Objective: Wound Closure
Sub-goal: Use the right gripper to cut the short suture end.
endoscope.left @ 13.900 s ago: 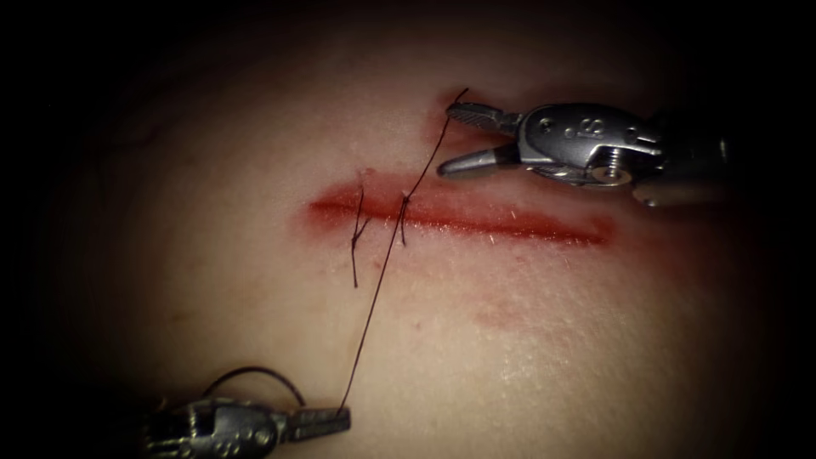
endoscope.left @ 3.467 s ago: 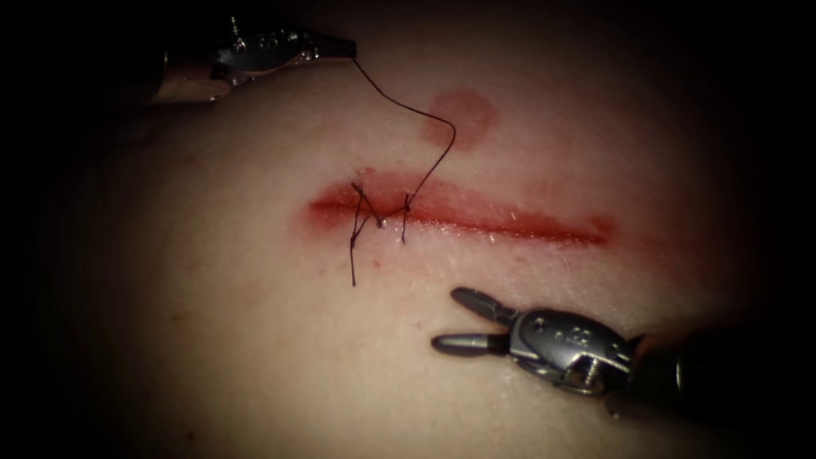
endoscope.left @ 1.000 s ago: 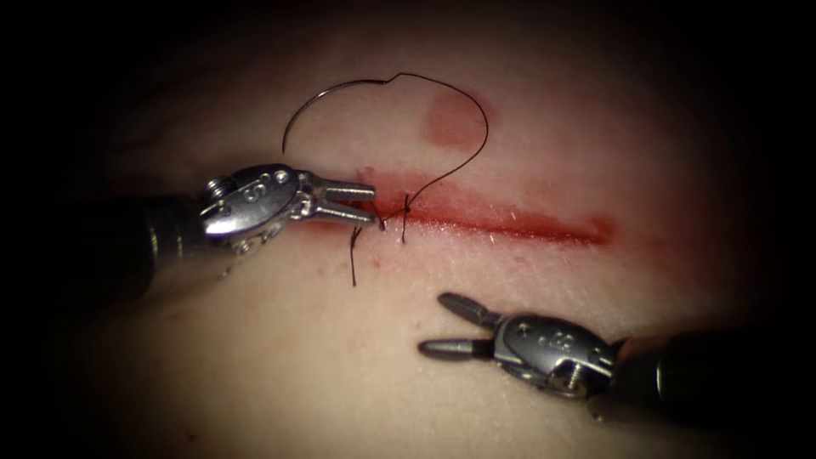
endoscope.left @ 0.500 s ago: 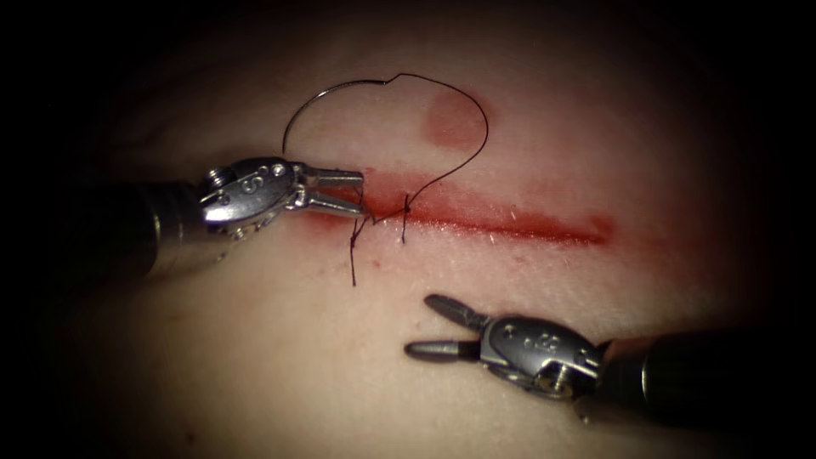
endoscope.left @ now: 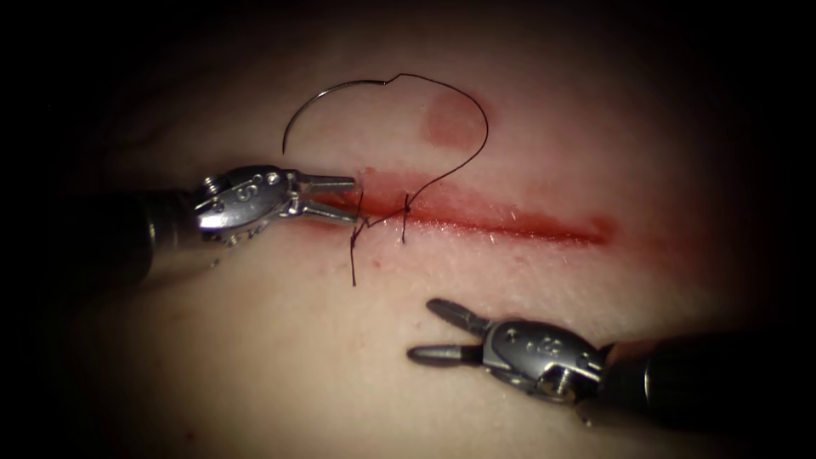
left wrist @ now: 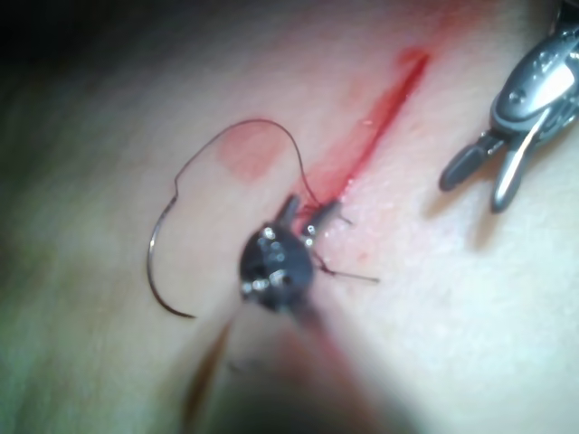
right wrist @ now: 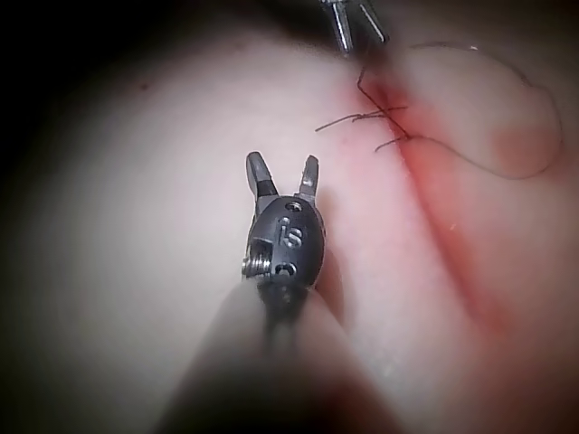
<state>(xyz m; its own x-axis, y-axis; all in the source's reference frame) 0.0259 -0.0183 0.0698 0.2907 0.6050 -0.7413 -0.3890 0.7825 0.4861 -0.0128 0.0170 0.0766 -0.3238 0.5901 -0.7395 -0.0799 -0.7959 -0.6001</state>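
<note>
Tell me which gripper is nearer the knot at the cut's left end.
Left. The left gripper sits open beside the knot; the right gripper, open and empty, lies below the cut.

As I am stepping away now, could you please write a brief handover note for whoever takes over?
Left claw: open, holds nothing, at the cut's left end beside the stitches.
Right claw: open, holds nothing, below the cut.
Needle: free on the tissue above the cut, not in it; thread runs to the stitches.
Done: two stitches at the left end.
Left: the cut to their right lies unstitched.
</note>
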